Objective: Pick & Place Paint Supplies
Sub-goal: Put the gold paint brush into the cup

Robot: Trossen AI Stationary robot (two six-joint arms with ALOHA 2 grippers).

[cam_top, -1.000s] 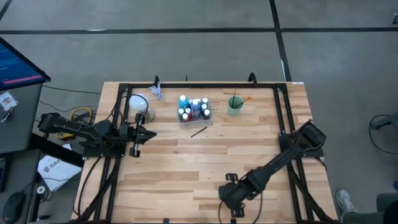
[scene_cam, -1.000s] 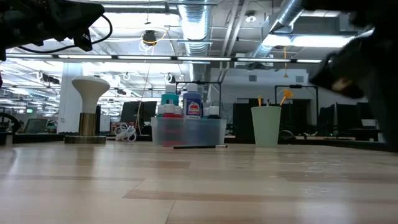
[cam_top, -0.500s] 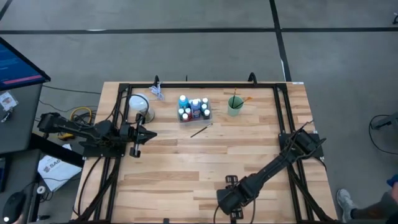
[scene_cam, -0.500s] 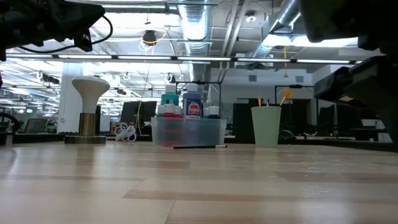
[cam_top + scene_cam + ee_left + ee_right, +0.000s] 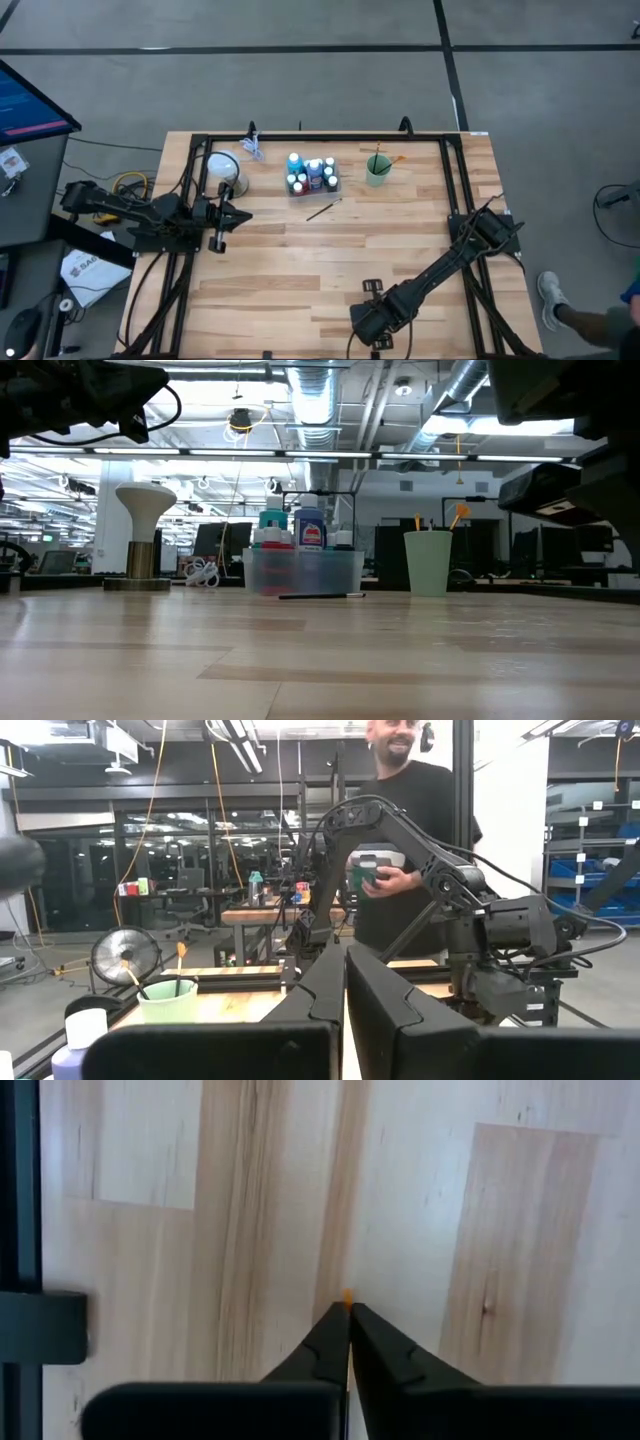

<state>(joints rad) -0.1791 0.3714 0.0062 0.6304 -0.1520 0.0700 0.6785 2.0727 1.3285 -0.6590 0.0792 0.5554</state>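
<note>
My right gripper (image 5: 346,1308) points down at the bare wood near the table's near edge (image 5: 372,325). It is shut, and a small orange tip (image 5: 346,1294) pokes out between its fingertips; this looks like the orange-tipped brush. My left gripper (image 5: 243,213) waits shut at the table's left, level. White-capped paint bottles (image 5: 312,172) stand in the clear tray (image 5: 336,187) at the back. More brushes stand in the green cup (image 5: 377,170). One dark brush (image 5: 322,210) lies flat on the wood in front of the tray. My right gripper pinches a thin thing between its two fingertips, coming from above and pointing down. Only the thing's orange end (image 5: 346,1294) shows, just past the fingertips. The fingers hide the rest, so I cannot tell its length or whether it lies on the table.
A white mushroom-shaped stand (image 5: 222,168) is at the back left. Black frame rails (image 5: 455,190) run along the table's sides, and a dark bracket (image 5: 40,1325) sits close to my right gripper. A person (image 5: 410,830) stands beyond the table; a shoe (image 5: 553,298) shows at the right.
My right arm has settled a little lower and toward the table's near edge, its elbow drawing in. A person's foot has shifted in the high view at the right.
</note>
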